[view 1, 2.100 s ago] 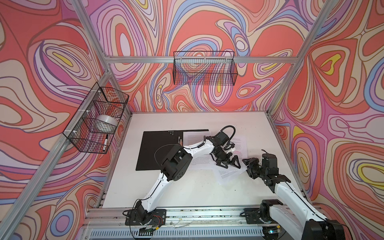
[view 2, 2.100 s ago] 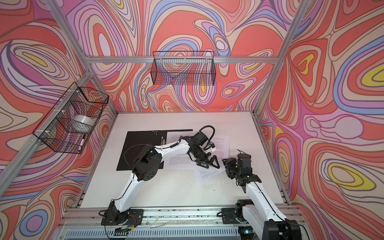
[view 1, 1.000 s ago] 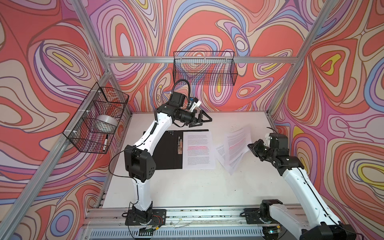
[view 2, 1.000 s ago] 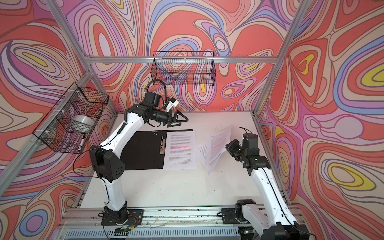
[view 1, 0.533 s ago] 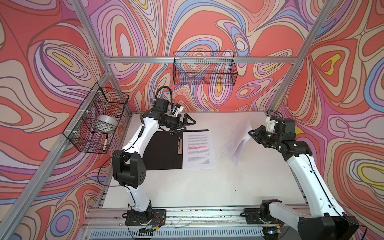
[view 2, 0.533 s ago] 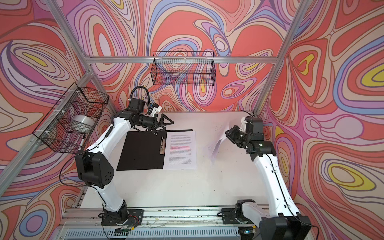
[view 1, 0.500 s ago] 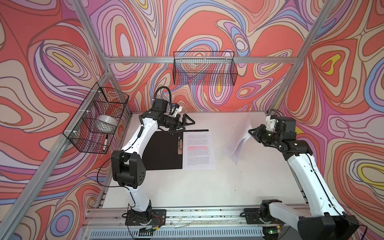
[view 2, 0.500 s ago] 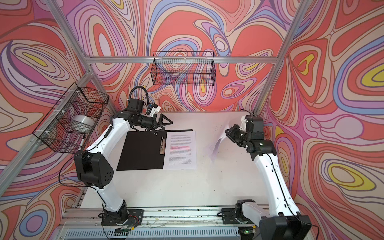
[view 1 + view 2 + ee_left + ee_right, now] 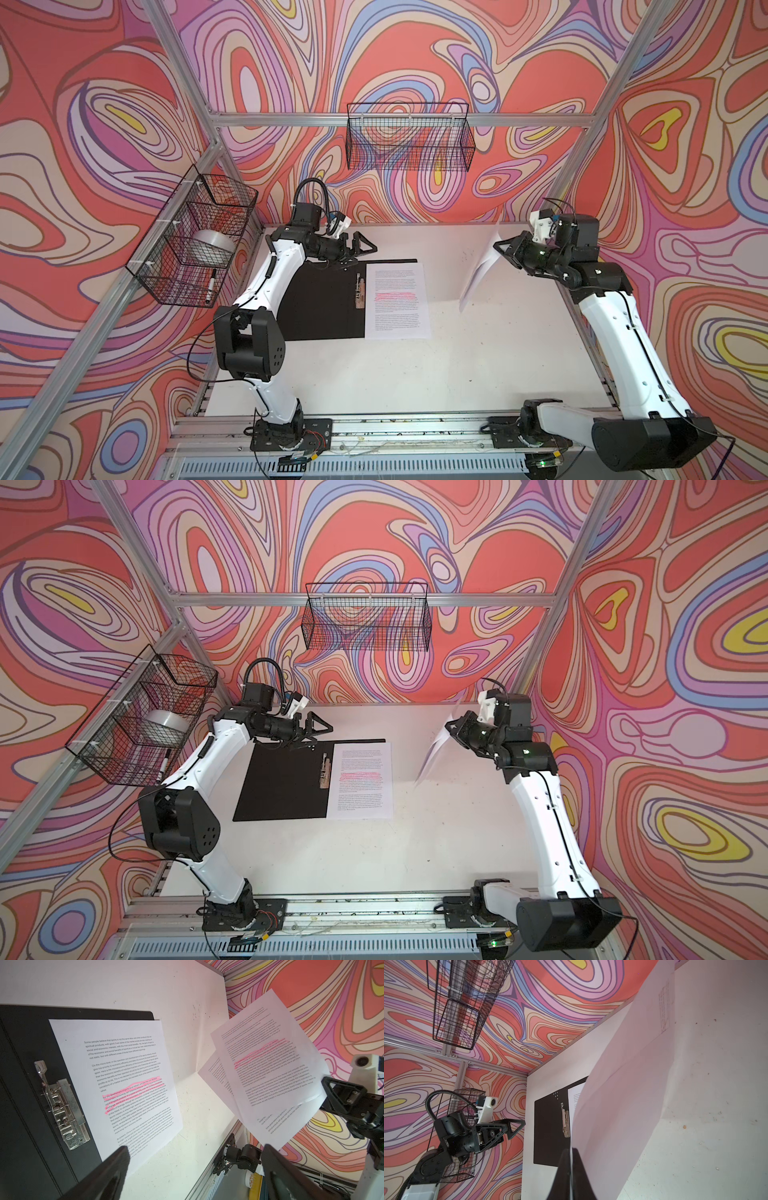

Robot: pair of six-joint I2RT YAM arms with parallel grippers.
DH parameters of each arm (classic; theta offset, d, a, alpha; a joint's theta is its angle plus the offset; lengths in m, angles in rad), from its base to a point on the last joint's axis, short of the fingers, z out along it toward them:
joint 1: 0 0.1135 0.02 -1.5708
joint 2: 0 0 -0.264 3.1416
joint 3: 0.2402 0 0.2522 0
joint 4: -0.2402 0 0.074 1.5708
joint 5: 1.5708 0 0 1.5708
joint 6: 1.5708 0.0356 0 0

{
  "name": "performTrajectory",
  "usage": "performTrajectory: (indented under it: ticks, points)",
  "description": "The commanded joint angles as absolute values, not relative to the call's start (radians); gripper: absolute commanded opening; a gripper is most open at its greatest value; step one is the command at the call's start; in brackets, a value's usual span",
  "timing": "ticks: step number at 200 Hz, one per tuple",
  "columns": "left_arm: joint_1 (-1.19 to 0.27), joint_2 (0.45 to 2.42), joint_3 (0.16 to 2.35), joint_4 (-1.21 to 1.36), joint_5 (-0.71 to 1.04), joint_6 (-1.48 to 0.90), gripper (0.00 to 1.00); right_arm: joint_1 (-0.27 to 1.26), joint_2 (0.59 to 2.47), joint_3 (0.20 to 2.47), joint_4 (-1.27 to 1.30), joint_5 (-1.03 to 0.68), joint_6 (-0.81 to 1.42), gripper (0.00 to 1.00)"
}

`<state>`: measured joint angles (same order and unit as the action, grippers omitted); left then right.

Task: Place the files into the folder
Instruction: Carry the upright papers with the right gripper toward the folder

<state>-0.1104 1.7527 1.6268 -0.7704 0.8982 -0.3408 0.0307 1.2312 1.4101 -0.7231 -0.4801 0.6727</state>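
In the right wrist view, files [image 9: 623,1095] pinched by right jaws partly hide the folder [image 9: 548,1136]; left jaws spread.

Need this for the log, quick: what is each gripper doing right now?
Left gripper: open, holding nothing.
Right gripper: shut on the paper sheets, held in the air.

The left arm [image 9: 266,286] folds sharply at the elbow, forearm reaching to the rear – the left gripper [image 9: 360,252] lies level, pointing inward, jaws spread wide. The right arm [image 9: 615,324] bends sharply at the elbow, wrist bent inward – the right gripper [image 9: 505,249] faces the middle, jaws pinched together.
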Motion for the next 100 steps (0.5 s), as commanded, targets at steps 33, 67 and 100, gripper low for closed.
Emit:
performTrajectory:
  ticks: [33,67,100]
  points:
    - [-0.073,1.701,1.609,-0.809,0.815,-0.327,0.99,0.205,1.340,1.562,-0.728,-0.430,0.640,0.00]
    - [-0.050,1.687,1.612,-0.837,0.812,-0.307,0.99,0.321,1.445,1.696,-0.706,-0.390,0.639,0.00]
    - [-0.024,1.668,1.594,-0.847,0.799,-0.302,0.99,0.420,1.537,1.797,-0.661,-0.371,0.650,0.00]
